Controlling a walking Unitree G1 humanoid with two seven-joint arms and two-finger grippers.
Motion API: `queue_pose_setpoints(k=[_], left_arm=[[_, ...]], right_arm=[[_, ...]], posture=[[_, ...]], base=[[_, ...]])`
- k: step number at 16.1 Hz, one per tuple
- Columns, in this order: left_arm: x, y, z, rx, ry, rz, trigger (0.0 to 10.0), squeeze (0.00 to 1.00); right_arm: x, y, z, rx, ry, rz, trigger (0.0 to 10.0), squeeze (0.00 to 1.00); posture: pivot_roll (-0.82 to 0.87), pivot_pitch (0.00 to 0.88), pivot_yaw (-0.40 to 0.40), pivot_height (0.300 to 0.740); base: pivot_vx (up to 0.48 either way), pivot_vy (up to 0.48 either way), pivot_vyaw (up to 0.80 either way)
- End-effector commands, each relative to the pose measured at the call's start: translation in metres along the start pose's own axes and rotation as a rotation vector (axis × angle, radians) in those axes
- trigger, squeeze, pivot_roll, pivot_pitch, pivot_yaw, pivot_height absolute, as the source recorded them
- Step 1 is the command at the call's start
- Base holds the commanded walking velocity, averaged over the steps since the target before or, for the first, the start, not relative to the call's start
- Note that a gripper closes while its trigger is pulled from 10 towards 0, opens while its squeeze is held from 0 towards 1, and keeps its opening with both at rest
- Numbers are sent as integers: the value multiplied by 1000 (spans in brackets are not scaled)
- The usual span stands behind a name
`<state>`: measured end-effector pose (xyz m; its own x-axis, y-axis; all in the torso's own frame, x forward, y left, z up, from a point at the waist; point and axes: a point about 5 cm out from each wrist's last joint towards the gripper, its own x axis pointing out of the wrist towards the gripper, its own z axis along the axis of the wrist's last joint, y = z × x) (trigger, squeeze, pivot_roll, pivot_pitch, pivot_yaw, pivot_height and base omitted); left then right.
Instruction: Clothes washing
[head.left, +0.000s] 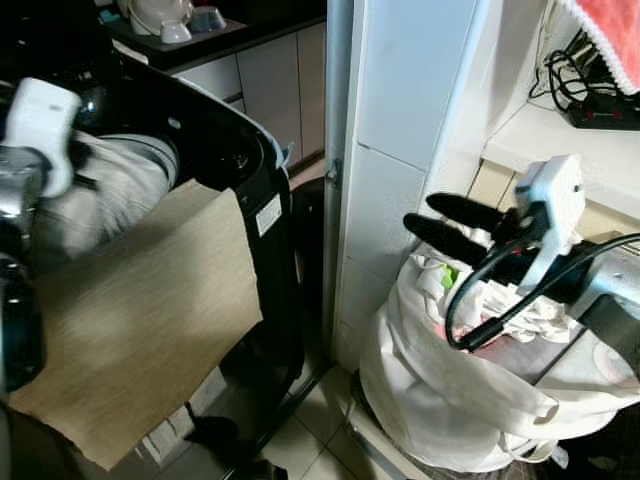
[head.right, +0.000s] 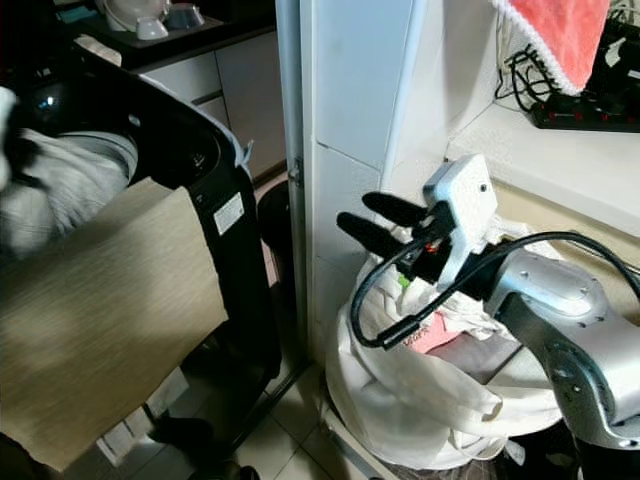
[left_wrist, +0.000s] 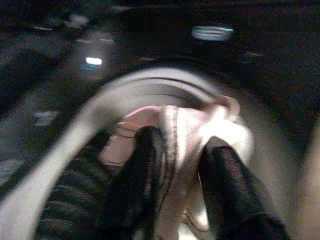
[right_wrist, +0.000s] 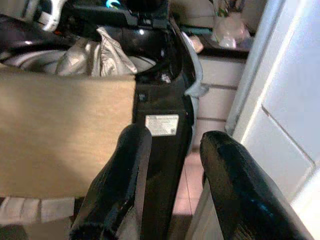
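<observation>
Left gripper (left_wrist: 175, 190) pinches pale garment (left_wrist: 190, 145) over washer drum (left_wrist: 65, 165), far left. Right gripper (head.left: 440, 225) spread, empty, above laundry bag (head.left: 430, 400), right. Cloth likely soft, light, limp: grab bunched fold.

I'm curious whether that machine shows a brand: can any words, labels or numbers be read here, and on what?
No text can be read.
White sticker on the black washing machine: print too small and blurred.
Lit display on the machine's panel: blurred, unreadable.
</observation>
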<state>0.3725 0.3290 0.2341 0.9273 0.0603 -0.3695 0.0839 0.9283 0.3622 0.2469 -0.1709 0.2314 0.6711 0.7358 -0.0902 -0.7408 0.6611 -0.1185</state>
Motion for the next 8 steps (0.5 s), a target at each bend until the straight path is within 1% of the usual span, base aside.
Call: queue_pose_setpoints(k=[1,3,5,6,7,8], left_arm=[[-1,-4,10,16,-11,-80,10000,1000],[0,-8,7,40,14,-106,10000,1000],[0,-9,3,74,48,-117,10000,1000],[0,-10,4,86,42,-118,10000,1000],[1,-14,12,80,-13,-121,10000,1000],[3,-24,24,48,-109,-170,10000,1000]], right_arm=[[-1,-5,-4,-6,55,-32,10000,0],[-2,-10,-12,1,107,-83,10000,0],[-4,-17,-19,-5,159,-158,10000,0],[-5,-23,-23,-13,181,-213,10000,0],[-7,-34,-26,-17,202,-307,10000,0],[-11,-48,-30,-25,218,-421,10000,0]], posture=[[-115,0,66,740],[-118,0,69,740],[-121,0,72,740],[-121,0,72,740],[-121,0,72,740],[-123,0,75,740]], base=[[0,0,0],[0,0,0],[0,0,0],[0,0,0],[0,0,0],[0,0,0]])
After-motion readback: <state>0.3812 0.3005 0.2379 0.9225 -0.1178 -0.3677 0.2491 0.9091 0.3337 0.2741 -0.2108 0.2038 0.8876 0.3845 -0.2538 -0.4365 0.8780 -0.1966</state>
